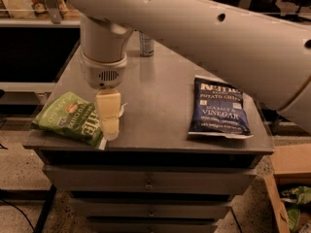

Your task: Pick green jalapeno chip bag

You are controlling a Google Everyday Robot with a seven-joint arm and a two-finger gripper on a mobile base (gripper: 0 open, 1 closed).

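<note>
- My arm fills the upper part of the view, slanting from the far right down to the wrist over the left half of the top. I judge this to be the approach step, with the grasp not yet made.
- The grey drawer cabinet carries everything. Its top has open room in the middle, between the two bags, so I can shift there freely.
- The dark blue Sea Salt & Vinegar bag lies flat on the right side, well apart from my work. It is not mine to take.
- The green jalapeno chip bag lies flat at the near left corner, its left end at the cabinet's left edge and its near side close to the front edge. A push could slide it off, so the next move calls for a straight descent onto the bag, not a sideways shove.
- My pincer hangs pointing down over the bag's right end. I cannot tell whether it is open or closed.
- A can stands at the far edge, clear of my path.
</note>
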